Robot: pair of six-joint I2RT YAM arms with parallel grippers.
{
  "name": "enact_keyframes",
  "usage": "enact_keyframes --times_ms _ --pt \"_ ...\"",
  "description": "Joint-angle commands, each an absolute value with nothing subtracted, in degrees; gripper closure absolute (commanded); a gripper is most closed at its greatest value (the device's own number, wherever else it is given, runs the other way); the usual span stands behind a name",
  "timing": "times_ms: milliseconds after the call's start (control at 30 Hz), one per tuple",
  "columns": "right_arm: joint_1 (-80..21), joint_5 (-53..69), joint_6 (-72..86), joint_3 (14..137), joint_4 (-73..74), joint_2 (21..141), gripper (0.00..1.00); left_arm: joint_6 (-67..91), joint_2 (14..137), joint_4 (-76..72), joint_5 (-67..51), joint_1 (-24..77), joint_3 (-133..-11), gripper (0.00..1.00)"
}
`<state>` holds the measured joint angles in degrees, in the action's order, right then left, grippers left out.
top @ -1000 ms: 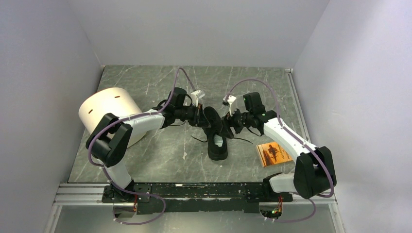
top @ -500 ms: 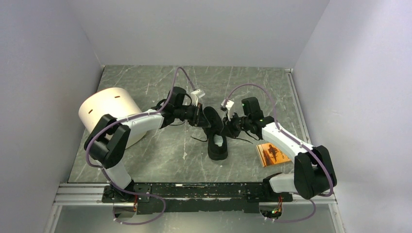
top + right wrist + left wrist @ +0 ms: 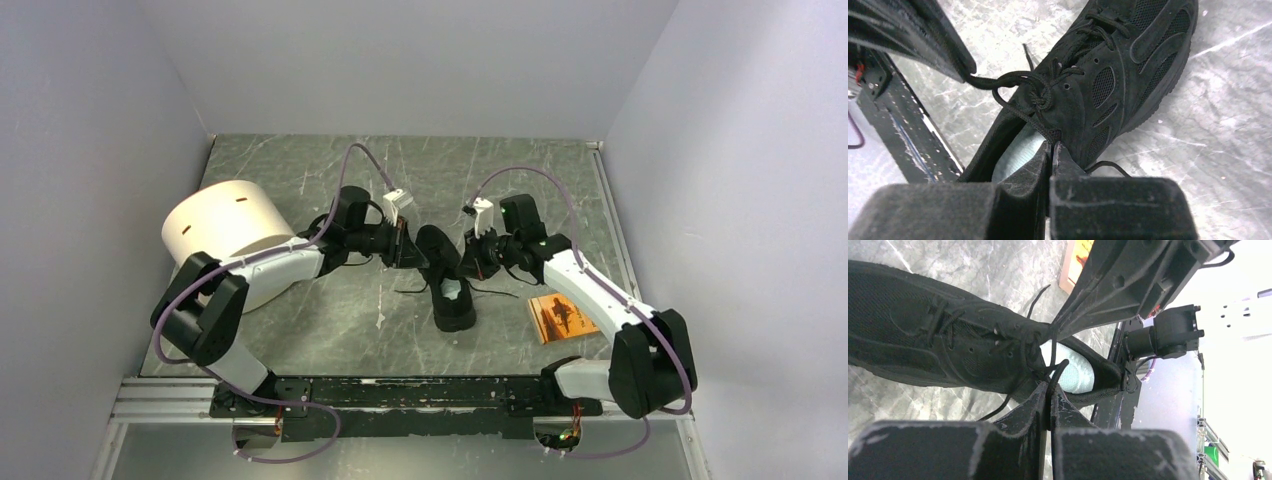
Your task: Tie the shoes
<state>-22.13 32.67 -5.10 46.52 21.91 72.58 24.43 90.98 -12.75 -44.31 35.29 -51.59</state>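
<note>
Sneaker [image 3: 445,275]: knot-tightening step, I judge. My left claw [image 3: 1050,392] and right claw [image 3: 1052,149] each pinch laces [image 3: 1013,78]; next, let go of them.

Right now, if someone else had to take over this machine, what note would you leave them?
Left pincer: shut on a loop of the thin black laces.
Right pincer: shut on another lace strand, beside the pale insole.
Black low-top sneaker: lies on the grey marbled table between the two arms. The orange booklet lies apart on its right.
Done: the laces are drawn into a knot above the tongue.
Left: probably let go of both strands, then check the bow holds.
</note>
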Motion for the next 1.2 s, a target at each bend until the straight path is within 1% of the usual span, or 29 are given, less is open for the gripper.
enact_keyframes --times_ms 0,133,200,267,333,367,400,467,500,600,733,833,1000,1067,1100,1167 --pt "-22.11 32.94 3.57 50.01 23.16 74.14 0.98 22.37 89.26 -14.14 -46.38 36.36 -50.62 0.91" --pt "-22.07 29.37 5.10 48.43 21.61 73.40 0.86 21.93 89.72 -12.84 -45.75 37.54 -51.10 0.91" --pt "-22.06 30.22 4.57 47.57 20.46 73.57 0.82 22.31 89.73 -12.78 -44.87 37.70 -51.02 0.92" --pt "-22.07 31.25 3.96 47.55 20.67 74.02 0.75 21.67 89.86 -11.06 -43.83 37.70 -51.34 0.92" --pt "-22.07 31.56 3.50 47.38 20.87 73.98 0.71 20.97 89.79 -9.75 -43.77 37.71 -51.51 0.93" --pt "-22.11 31.89 3.40 46.92 20.58 73.59 0.71 20.80 89.62 -9.56 -43.93 37.68 -51.38 0.93" --pt "-22.07 32.51 3.10 46.40 20.04 73.18 0.75 20.71 89.46 -9.40 -44.08 37.70 -51.27 0.93" --pt "-22.10 31.68 3.70 46.07 19.44 72.56 0.88 20.66 89.11 -8.90 -44.59 37.71 -51.09 0.94" --pt "-22.07 31.42 3.85 46.19 19.63 72.44 0.92 20.44 88.82 -8.51 -44.67 37.72 -50.95 0.94" --pt "-22.13 31.89 4.27 46.63 20.08 72.07 1.00 19.15 87.43 -7.37 -44.76 37.94 -49.63 0.94" --pt "-22.06 32.23 4.14 48.73 23.69 71.89 1.00 16.94 86.78 -4.29 -44.03 39.02 -48.15 0.93" --pt "-22.10 32.25 4.46 47.89 23.16 71.25 1.00 15.34 86.88 -1.90 -41.97 40.46 -47.92 0.93" --pt "-22.06 33.37 4.32 48.02 24.08 72.40 1.00 15.30 86.29 -1.56 -39.76 40.86 -47.15 0.89" --pt "-22.06 33.57 3.95 48.12 24.58 72.57 1.00 13.80 86.60 0.70 -39.67 40.87 -48.21 0.84" --pt "-22.06 33.62 3.62 48.20 24.96 72.59 1.00 12.78 86.65 3.14 -39.10 40.85 -49.24 0.79" --pt "-22.08 33.85 2.63 48.52 26.08 72.82 1.00 10.78 86.39 6.75 -38.44 40.86 -51.85 0.66"
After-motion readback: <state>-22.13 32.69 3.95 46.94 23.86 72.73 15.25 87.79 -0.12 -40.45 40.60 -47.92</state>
